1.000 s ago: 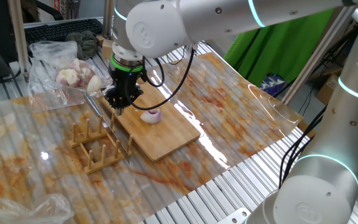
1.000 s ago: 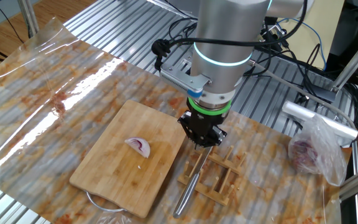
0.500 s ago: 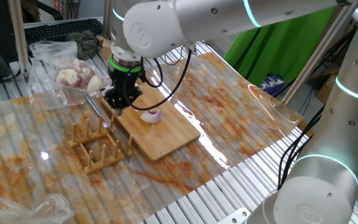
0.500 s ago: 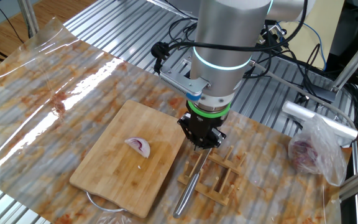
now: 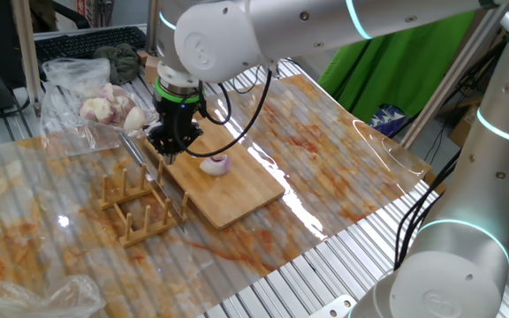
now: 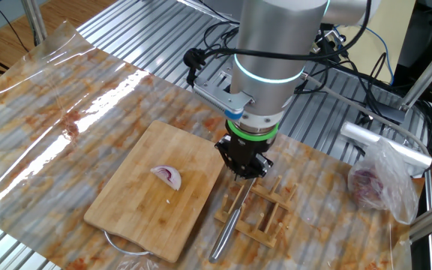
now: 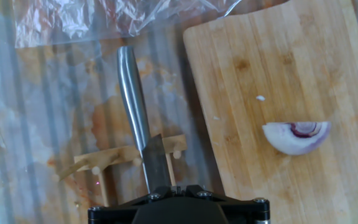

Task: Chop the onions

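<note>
Stained plastic-covered worktop point(image 6: 66, 97), knife not yet in hand

Nearest in the other fixed view lies the bamboo board point(image 6: 137, 206) with the onions point(image 6: 167, 177), one uncut wedge, near its centre. At the wedge's three o'clock the jaws point(image 6: 244, 174) stand closed on nothing, just above the knife point(image 6: 227, 225) in its wooden rack point(image 6: 265, 217). Chopping seems unstarted; next, open, descend, clamp the handle

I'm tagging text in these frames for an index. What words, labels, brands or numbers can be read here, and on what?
None can be read: the cutting board, the knife, the wooden rack, the onion wedge and the arm's casing show no legible print.
</note>
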Motion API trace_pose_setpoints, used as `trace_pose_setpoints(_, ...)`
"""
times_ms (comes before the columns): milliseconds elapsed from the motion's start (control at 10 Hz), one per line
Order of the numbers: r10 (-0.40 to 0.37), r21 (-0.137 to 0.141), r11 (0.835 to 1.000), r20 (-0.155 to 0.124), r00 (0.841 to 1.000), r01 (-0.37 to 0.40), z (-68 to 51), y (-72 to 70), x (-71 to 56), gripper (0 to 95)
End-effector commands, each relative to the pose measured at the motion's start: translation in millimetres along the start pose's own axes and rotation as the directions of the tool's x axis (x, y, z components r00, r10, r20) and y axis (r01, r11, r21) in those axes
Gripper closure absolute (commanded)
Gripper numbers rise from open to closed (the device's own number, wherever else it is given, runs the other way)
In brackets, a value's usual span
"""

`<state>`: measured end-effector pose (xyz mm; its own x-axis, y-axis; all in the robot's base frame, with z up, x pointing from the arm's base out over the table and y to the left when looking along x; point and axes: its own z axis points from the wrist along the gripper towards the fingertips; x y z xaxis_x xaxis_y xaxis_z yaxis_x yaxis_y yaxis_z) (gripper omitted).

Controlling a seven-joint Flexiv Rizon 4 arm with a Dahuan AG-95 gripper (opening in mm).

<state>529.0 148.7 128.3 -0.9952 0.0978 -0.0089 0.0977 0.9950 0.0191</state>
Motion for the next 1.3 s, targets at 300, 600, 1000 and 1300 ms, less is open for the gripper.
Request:
trace_pose_setpoints(300, -0.145, -0.005, 0.989, 0.002, 0.989, 0.145, -0.6, -1.2, 0.3, 95.0)
trace_pose_setpoints(600, -0.171, -0.001, 0.985, 0.005, 0.985, 0.171, -0.6, -1.2, 0.3, 95.0)
trace_pose_setpoints(1000, -0.288, -0.006, 0.958, 0.007, 0.958, 0.288, 0.3, 0.9, -0.6, 95.0)
trace_pose_setpoints(1300, -0.278, -0.002, 0.961, 0.005, 0.961, 0.278, -0.8, 9.0, -3.1, 95.0)
